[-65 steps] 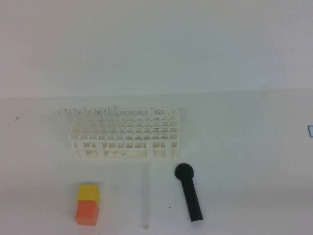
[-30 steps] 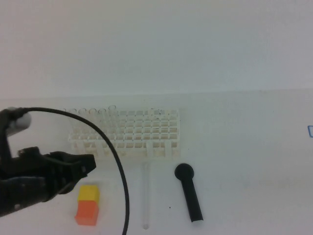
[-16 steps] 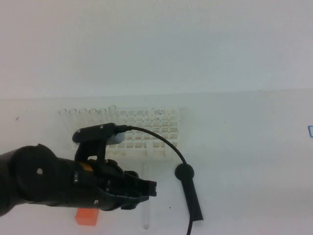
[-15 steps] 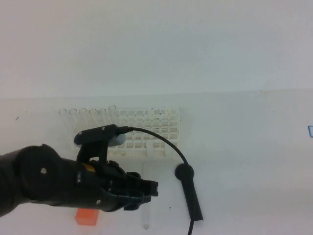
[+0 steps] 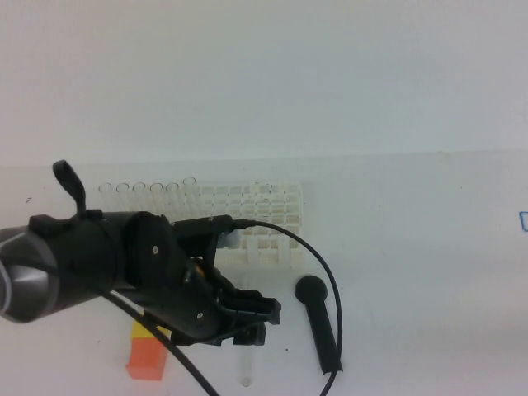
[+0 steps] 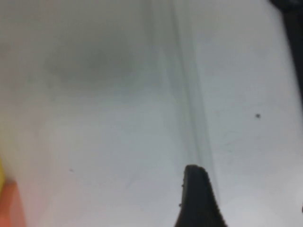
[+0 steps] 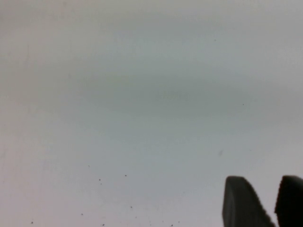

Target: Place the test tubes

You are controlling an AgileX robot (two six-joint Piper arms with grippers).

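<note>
Low over the white table [image 5: 429,247] with the left gripper [image 5: 261,320], spread wide and holding nothing, one black fingertip [image 6: 198,196] just beside the clear glass test tube [image 5: 245,373] lying flat in front of the white plastic rack [image 5: 264,216]. Along the rack's far left, more clear tubes [image 5: 140,188] upright. Near the lying tube, a black round-headed tool [image 5: 320,318] and a yellow-and-orange block [image 5: 147,359]. Out of the high view with the right gripper [image 7: 262,203], over bare table, closed to a slit, empty
</note>
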